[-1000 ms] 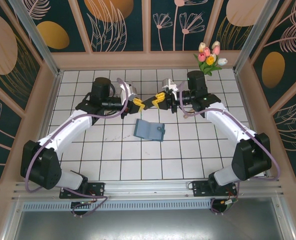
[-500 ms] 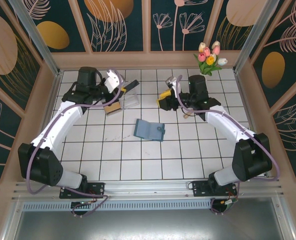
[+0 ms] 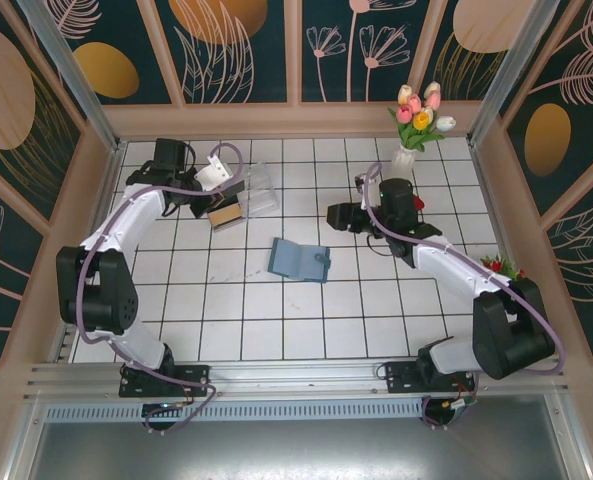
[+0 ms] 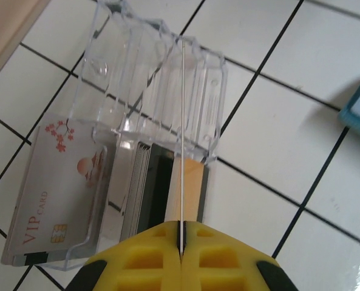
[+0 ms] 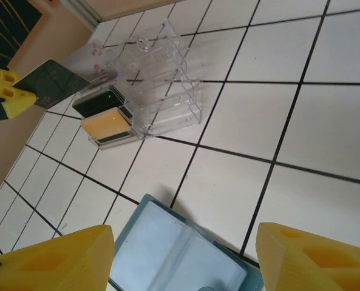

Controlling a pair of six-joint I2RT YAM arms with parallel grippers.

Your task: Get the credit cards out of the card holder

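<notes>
The teal card holder [image 3: 299, 260] lies open on the tiles, greyish pockets up; in the right wrist view the card holder [image 5: 167, 248] is just below my right gripper [image 5: 183, 242], which is open and holds nothing. At the back left, my left gripper [image 4: 181, 233] is shut on a thin card [image 4: 183, 121] seen edge-on, held over the clear plastic box [image 4: 161, 85]. The box holds several cards: a white VIP card [image 4: 52, 194], dark ones and a tan one [image 4: 193, 185]. From the right wrist, the held card [image 5: 49, 85] looks dark.
A vase of tulips [image 3: 418, 118] stands at the back right by the wooden wall. The clear box [image 3: 254, 192] sits close to the back-left wall [image 3: 101, 190]. Open tiles [image 3: 306, 320] lie between the card holder and the arm bases.
A second ago both grippers met above the card holder. The left arm has since swung back left to the clear box with the card, and the right gripper has drawn back and come down, open.
</notes>
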